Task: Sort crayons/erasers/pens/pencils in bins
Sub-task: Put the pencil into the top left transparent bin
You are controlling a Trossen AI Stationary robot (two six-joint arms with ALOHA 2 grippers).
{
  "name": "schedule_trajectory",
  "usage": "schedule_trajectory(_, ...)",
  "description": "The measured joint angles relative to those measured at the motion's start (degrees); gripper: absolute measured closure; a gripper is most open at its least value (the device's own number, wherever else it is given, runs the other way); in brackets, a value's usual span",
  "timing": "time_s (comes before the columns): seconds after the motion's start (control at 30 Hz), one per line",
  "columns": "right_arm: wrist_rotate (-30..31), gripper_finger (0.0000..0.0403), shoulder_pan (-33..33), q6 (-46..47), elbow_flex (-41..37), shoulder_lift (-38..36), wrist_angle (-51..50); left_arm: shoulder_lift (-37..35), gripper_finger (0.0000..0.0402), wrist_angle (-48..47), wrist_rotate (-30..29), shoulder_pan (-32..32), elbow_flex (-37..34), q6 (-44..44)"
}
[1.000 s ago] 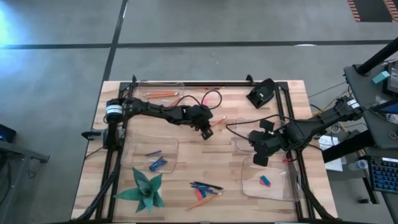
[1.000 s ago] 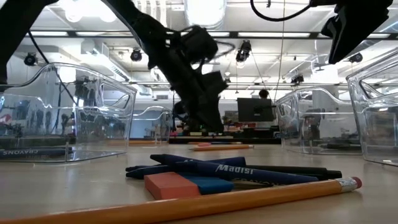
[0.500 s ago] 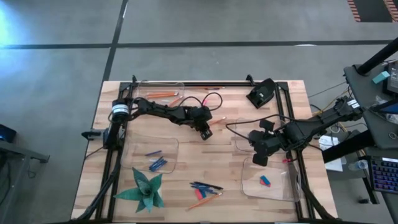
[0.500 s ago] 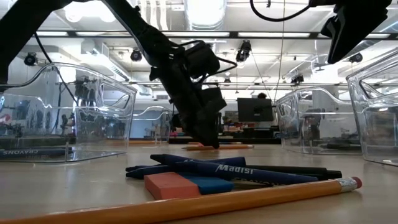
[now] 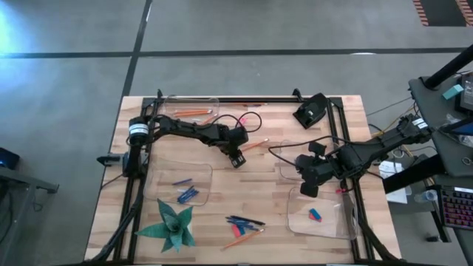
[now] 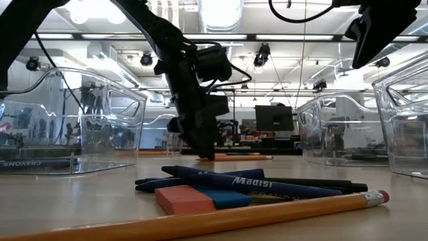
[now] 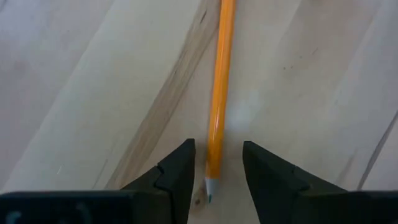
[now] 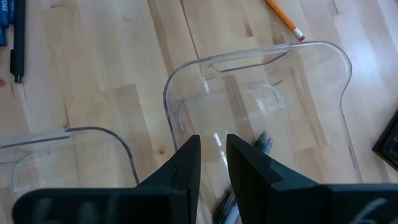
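While pencil (image 7: pixel 219 99) lies loose on table (image 5: pixel 214 188) mid-board, just 3 o'clock of left gripper (image 5: pixel 236 157), has seen that gripper pull back toward 9 o'clock vs a sec ago and drop lower, w/ tips now near the wood. Means approach for a pick, not a carry; pencil not yet lifted, still to go to far bin (image 5: pixel 194 111) at 11 o'clock where other pencils sit.

Left gripper: fingers (image 7: pixel 175 177) spread a bit, straddling pencil's sharpened tip, one each side, gap visible both sides, so no pinch yet. Touching wood or not: can't tell.

Right gripper (image 5: pixel 309 185): at 3 o'clock side, hanging above pen bin (image 8: pixel 261 112), same spot as before. Fingers nearly together w/ a narrow slit, dark pens seen between them, held or just in bin below: can't tell.

Rest: crayons (image 5: pixel 185 193) in bin at 8 o'clock, eraser (image 5: pixel 315 215) in bin at 4 o'clock, mixed pile (image 5: pixel 242 225) of pens, erasers, pencil at 6 o'clock unsorted.
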Motion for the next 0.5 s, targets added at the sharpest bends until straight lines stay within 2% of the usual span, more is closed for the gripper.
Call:
schedule_trajectory(0.13,0.00,0.0335,0.00,0.00,0.00,0.00,0.00,0.07,0.0308,-0.25,0.04,0.01,-0.13,-0.06)
schedule_trajectory(0.33,0.00,0.0335,0.00,0.00,0.00,0.00,0.00,0.07,0.0383,-0.28,0.02,0.15,-0.28,-0.21)
schedule_trajectory(0.5,0.00,0.0335,0.00,0.00,0.00,0.00,0.00,0.09,0.0393,-0.07,0.18,0.24,-0.33,-0.13)
